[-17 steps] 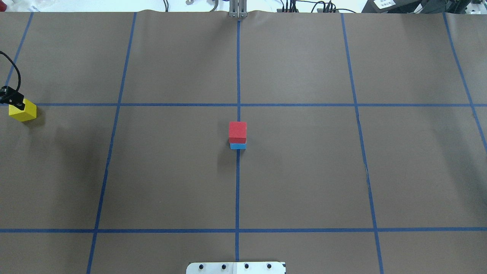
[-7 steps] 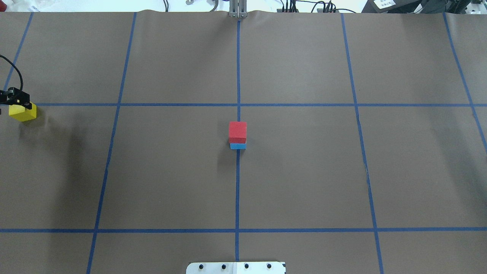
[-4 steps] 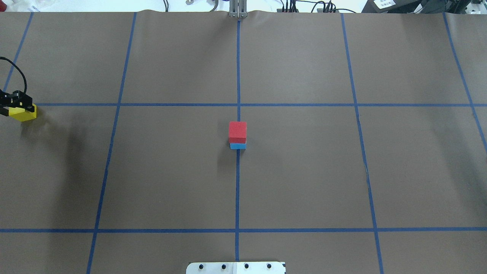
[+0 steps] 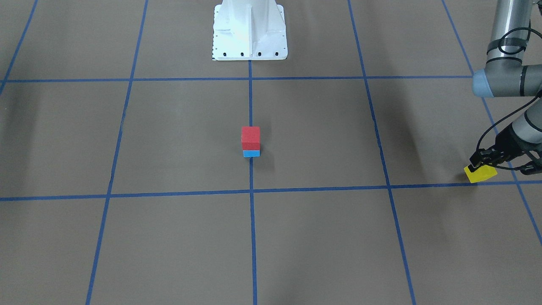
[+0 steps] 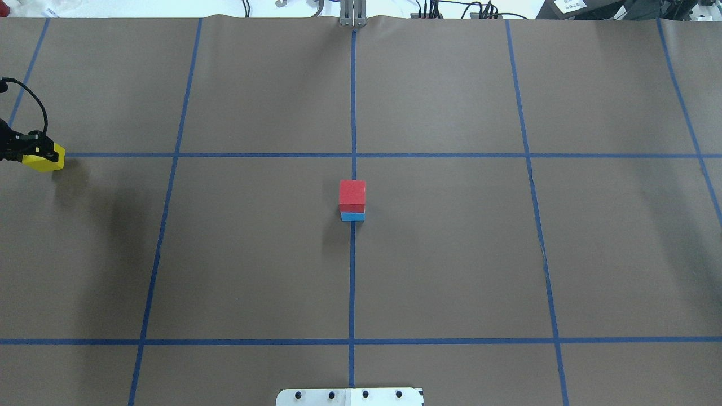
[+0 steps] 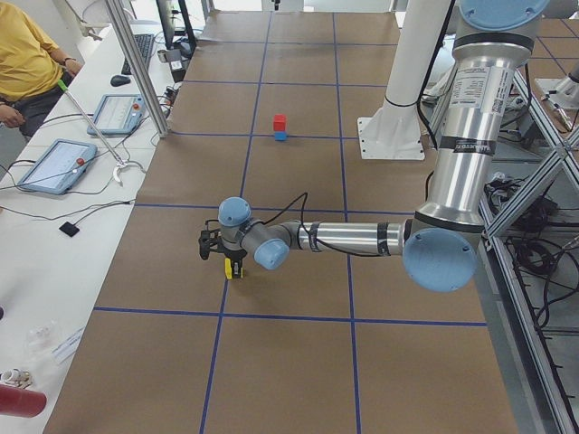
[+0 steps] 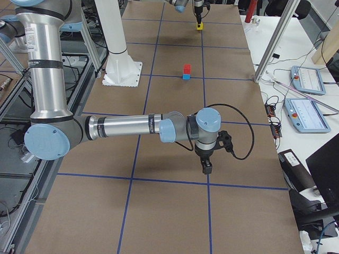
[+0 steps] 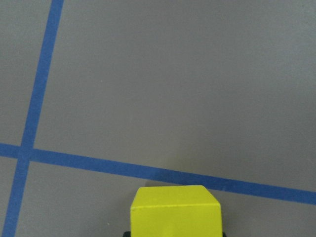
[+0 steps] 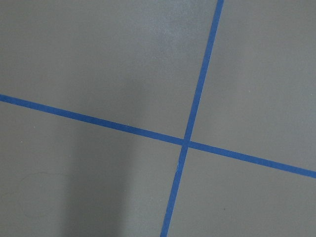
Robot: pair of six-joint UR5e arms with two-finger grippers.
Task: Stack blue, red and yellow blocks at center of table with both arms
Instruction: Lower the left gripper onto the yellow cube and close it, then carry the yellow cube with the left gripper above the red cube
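Now the left gripper (image 4: 483, 166) is clamped on the yellow block (image 5: 46, 160) from above, out at the left end of the surface (image 5: 451, 265) and well apart from the centre. Gripping it by the sides leaves its underside free, so it can probably be set flat on the stack. That stack, the red block (image 5: 352, 193) square on the blue block (image 5: 352, 216), sits on the middle tape line (image 5: 352, 282). The right gripper (image 7: 207, 168) hangs over the right end, clear of the route. I cannot tell whether it is wide or narrow.
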